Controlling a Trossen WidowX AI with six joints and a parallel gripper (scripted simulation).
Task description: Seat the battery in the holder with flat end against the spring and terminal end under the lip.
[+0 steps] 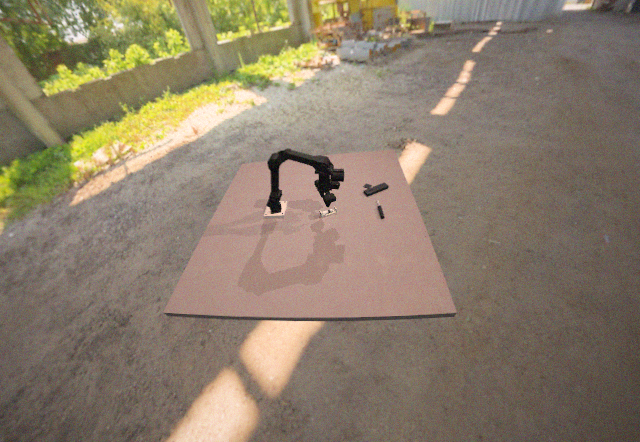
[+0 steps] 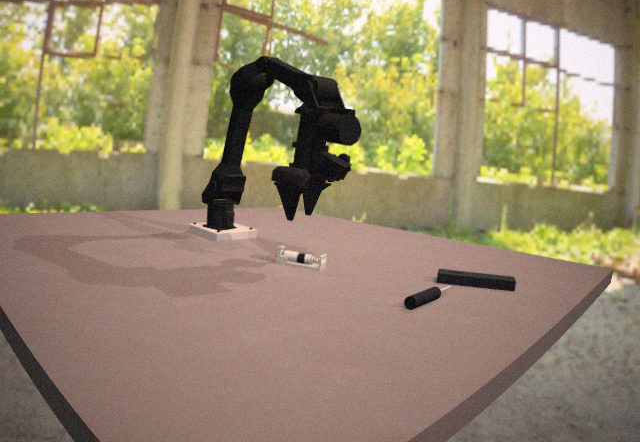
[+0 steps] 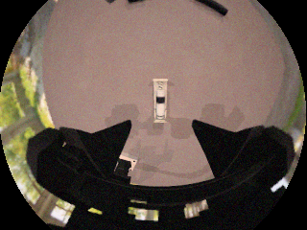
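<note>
1. The gripper (image 2: pixel 301 213) hangs above the worktop (image 2: pixel 289 354), its fingers spread wide with nothing between them.
2. Below it, clear of the fingertips, the battery (image 2: pixel 301 257) lies lengthwise inside the pale holder (image 2: pixel 281 257); in the wrist view the battery (image 3: pixel 160 100) lines up straight with the holder's long axis.
3. The holder rests on the worktop just beside the arm's light base plate (image 2: pixel 245 233).
4. Well apart to one side, a black-handled screwdriver (image 2: pixel 423 297) lies near a flat black bar (image 2: pixel 475 279).
</note>
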